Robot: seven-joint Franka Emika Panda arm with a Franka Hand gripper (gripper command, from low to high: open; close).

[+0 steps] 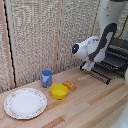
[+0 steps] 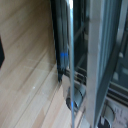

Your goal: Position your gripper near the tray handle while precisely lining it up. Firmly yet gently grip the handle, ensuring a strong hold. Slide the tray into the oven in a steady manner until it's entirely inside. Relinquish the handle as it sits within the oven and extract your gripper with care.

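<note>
At the exterior view's right, the hand [image 1: 90,64] is being held low at the front edge of the tray [image 1: 111,61], which is lying partly drawn out of the oven [image 1: 119,50] above the wooden surface [image 1: 85,102]; the tray handle [image 1: 95,73] is running along that front edge, just beside the hand's tip; in the wrist view the handle [image 2: 71,60] is being seen as a bright bar crossing close to one blue-tipped finger [image 2: 62,54], with a second blue tip lower down, so the fingers are being kept apart on either side of the bar, though contact cannot be told through the blur; the step in hand is being judged as the lining-up just ahead of the grasp; the next move is calling for the fingers to be brought together squarely on the bar, then a level, steady push inward; a plate [image 1: 25,103], a blue cup [image 1: 46,78] and a yellow bowl [image 1: 59,91] are standing well apart from this work.
</note>
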